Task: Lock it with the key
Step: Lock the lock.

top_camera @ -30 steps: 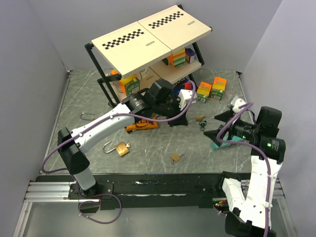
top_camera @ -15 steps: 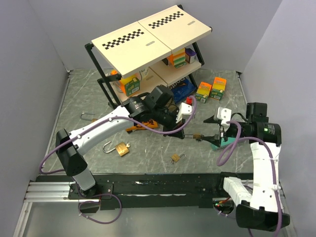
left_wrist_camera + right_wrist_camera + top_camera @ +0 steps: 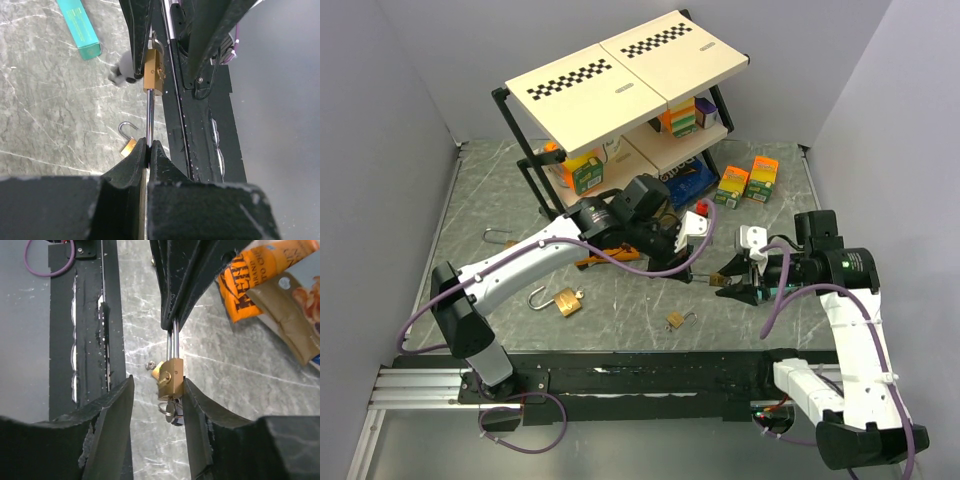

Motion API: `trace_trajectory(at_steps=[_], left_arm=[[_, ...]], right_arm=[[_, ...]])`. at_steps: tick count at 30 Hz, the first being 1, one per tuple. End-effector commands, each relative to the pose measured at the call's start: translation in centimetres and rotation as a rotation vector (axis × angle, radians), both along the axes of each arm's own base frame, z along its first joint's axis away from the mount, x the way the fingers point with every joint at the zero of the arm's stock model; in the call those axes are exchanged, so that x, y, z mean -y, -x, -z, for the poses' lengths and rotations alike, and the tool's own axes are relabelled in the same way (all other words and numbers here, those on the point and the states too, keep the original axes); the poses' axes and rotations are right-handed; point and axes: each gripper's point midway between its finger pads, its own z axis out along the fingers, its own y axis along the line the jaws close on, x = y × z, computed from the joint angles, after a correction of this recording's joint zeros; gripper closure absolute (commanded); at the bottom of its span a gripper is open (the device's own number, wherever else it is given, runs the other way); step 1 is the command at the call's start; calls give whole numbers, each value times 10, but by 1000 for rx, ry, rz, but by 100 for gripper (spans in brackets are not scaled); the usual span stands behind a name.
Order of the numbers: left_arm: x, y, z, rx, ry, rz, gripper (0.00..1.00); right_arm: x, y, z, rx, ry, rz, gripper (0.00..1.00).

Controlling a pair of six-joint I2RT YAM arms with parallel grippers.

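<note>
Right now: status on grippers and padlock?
Left gripper shut on padlock shackle, holding it aloft. Right gripper open, jaws flanking the brass body. Key ring hangs beneath. Nothing else between the jaws.

A shelf rack (image 3: pixel 620 85) stands at the back of the table (image 3: pixel 470 190), with two small boxes (image 3: pixel 732 184) on the tabletop to its right. In front of the rack, at mid-table, the padlock (image 3: pixel 719 281) sits between the left gripper (image 3: pixel 704 275), on its left, and the right gripper (image 3: pixel 734 284), whose fingers flank it. A second padlock (image 3: pixel 565 302) lies at the front left, and a third padlock (image 3: pixel 675 320) lies nearer the front edge, between the two.
</note>
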Motion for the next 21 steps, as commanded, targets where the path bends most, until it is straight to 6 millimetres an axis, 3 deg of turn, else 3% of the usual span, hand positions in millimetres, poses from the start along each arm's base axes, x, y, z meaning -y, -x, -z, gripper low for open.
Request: trace_trajectory(at_steps=[1, 21], left_arm=[[-2, 10, -32, 74, 105, 61, 99], [-7, 14, -36, 93, 128, 73, 99]], right_arm=[[-3, 3, 4, -40, 10, 5, 52], [-14, 0, 15, -63, 50, -13, 69]])
